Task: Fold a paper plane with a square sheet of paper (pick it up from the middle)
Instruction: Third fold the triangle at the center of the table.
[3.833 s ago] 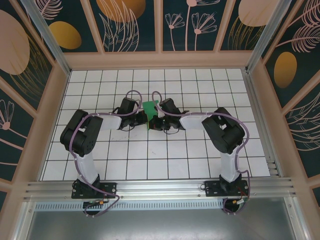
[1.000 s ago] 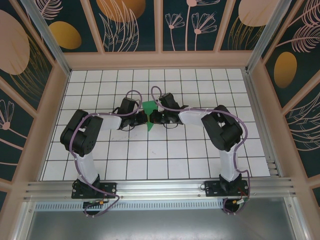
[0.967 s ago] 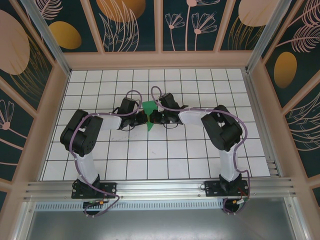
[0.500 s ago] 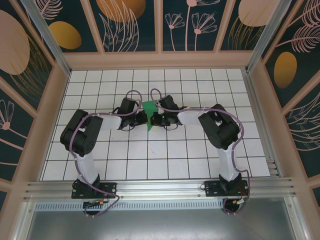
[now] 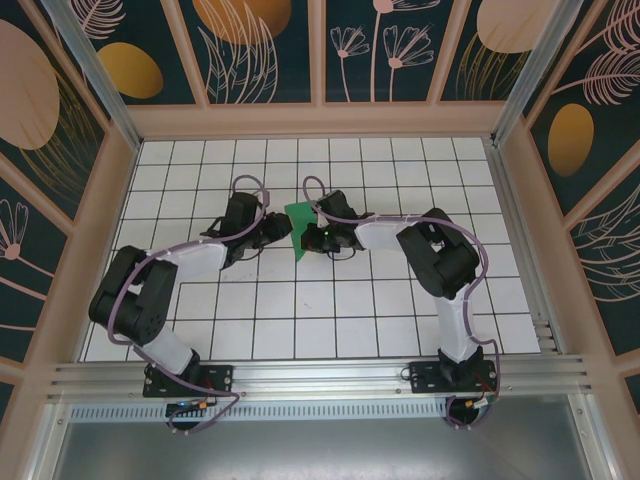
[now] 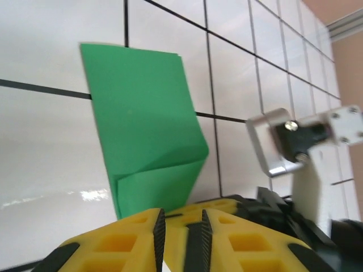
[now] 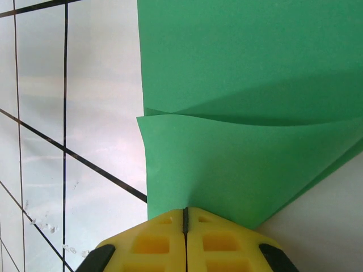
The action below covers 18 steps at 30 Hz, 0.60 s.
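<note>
Here, our right gripper was clamped shut on the near edge of the square sheet of paper. The sheet, already folded, spread out ahead of those fingers with one flap bowing up. Our left gripper had its jaws a little apart and grasped nothing. The green sheet lay flat on the table just beyond its tips, long axis running away and leaning slightly left. We judged the right arm nearer, so the next crease hung on the left reaching forward.
</note>
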Each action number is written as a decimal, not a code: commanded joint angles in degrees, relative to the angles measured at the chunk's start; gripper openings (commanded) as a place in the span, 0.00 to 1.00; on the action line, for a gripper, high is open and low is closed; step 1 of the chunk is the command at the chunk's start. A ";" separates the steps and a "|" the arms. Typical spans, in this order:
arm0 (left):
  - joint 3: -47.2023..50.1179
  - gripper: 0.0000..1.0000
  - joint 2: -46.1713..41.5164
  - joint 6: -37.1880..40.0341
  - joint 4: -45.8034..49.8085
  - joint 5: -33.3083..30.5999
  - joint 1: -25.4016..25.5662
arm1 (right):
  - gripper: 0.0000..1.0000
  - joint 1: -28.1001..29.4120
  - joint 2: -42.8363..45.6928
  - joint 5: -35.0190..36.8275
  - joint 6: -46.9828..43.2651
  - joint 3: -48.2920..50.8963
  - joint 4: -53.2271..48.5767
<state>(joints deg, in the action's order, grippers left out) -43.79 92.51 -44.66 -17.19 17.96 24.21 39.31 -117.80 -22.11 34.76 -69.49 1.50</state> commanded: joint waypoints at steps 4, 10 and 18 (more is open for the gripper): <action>5.44 0.16 1.05 -6.54 -8.05 8.56 1.11 | 0.06 -0.47 -1.64 0.75 2.50 0.69 -3.59; 5.93 0.08 4.74 -7.19 -9.30 8.95 3.13 | 0.06 -0.55 -1.82 0.13 2.98 0.55 -3.36; 4.51 0.05 9.20 -6.10 -6.64 6.59 4.09 | 0.06 -0.68 -1.82 -0.46 3.38 0.41 -3.26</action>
<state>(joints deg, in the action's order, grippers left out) -38.83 99.09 -51.33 -26.79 26.59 27.51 38.59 -117.86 -22.52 36.84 -69.49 1.43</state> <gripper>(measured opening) 0.067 0.059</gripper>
